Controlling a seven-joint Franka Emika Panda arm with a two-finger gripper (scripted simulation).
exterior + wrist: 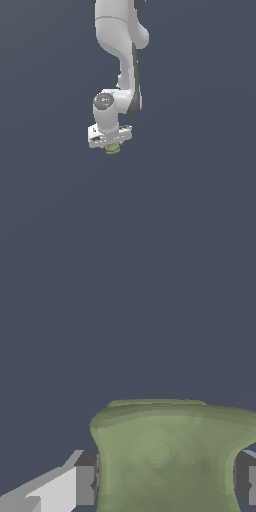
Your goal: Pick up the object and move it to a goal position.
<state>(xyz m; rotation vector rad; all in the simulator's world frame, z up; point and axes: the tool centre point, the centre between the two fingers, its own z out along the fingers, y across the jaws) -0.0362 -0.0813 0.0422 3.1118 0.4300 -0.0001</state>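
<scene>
In the exterior view, nothing but the plain dark grey table [45, 200] fills the left side; no goal marker shows anywhere in either picture, so where the carry should end cannot be told from here. Toward the middle, the white Panda arm [122, 45] comes down from the top edge and bends at the wrist so that the pincer [112, 145] points straight down. That vertical pose suits a top grasp, since it lets the fingers straddle a small thing from above. Just under the white hand, the olive-green object [113, 148] peeks out, narrower than the hand above it. Whether it rests on the table or hangs just clear of it cannot be judged, as the flat surface gives no shadow or edge to read height from.

In the wrist view, going from one side to the other, a dark grey finger pad [86, 478] presses against the waisted flank of the green object [165, 456], which flares to a broader lip beyond the pads, and the opposite pad [246, 483] meets its other flank. The pincer is thus clamped on the object at its narrow waist, probably because the flare above and below keeps it from slipping. The grasp looks made; the carry to the goal seems to remain.
</scene>
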